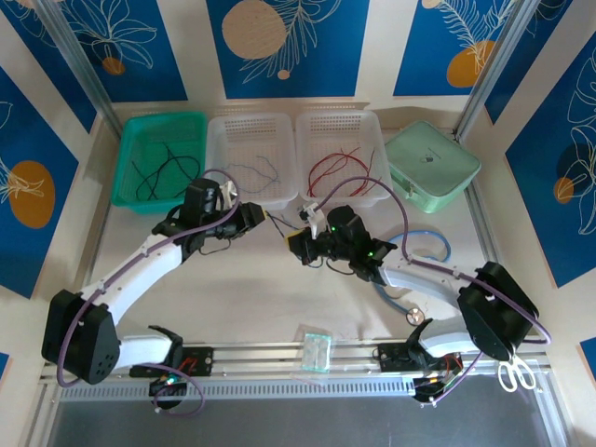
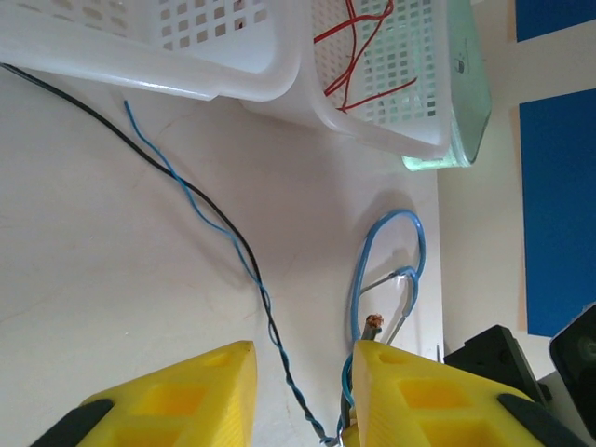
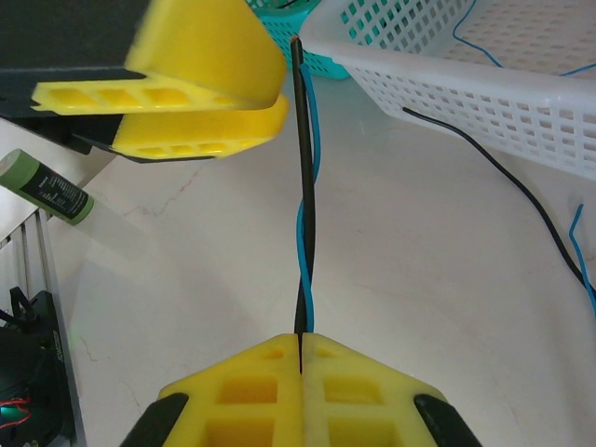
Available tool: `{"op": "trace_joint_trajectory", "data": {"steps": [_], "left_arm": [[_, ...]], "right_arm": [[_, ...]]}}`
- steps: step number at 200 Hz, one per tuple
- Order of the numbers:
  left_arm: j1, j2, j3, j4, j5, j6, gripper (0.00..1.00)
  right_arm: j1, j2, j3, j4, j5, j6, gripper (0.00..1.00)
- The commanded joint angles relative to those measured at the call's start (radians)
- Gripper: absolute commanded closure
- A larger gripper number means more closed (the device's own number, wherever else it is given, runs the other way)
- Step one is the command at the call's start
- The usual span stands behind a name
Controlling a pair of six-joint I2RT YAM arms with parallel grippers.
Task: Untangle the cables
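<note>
Running straight between the two grippers, the black and blue cables are twisted around each other well above the counter.

Right gripper: jaws closed flat on the twisted pair, which leaves the fingertips in line with the left gripper.

Left gripper: jaws parted by a moderate gap. The twist enters that gap close against one finger; whether that finger presses on it cannot be told.

Beyond the twist, the two cables separate and hang loosely above the counter toward the white baskets. The black one ends in front of the basket's side and the blue one ends short of it.

At the far side of the counter:
- green basket, holding black strands;
- middle white basket, holding a thin blue strand;
- right white basket, holding red strands.

A stethoscope lies on the counter just right of the right gripper, near a mint box.
</note>
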State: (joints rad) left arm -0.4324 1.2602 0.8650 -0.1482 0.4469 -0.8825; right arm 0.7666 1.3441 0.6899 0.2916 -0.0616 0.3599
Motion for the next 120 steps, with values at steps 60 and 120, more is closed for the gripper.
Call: {"op": "trace_joint_trajectory", "data": {"steps": [60, 120], "left_arm": [[-0.008, 0.006, -0.002, 0.172, 0.053, -0.089, 0.59], [-0.009, 0.019, -0.009, 0.173, 0.053, -0.087, 0.74]], "right_arm": [[0.003, -0.03, -0.006, 0.014, -0.036, 0.001, 1.0], [0.003, -0.032, -0.002, 0.011, -0.038, -0.004, 1.0]]}}
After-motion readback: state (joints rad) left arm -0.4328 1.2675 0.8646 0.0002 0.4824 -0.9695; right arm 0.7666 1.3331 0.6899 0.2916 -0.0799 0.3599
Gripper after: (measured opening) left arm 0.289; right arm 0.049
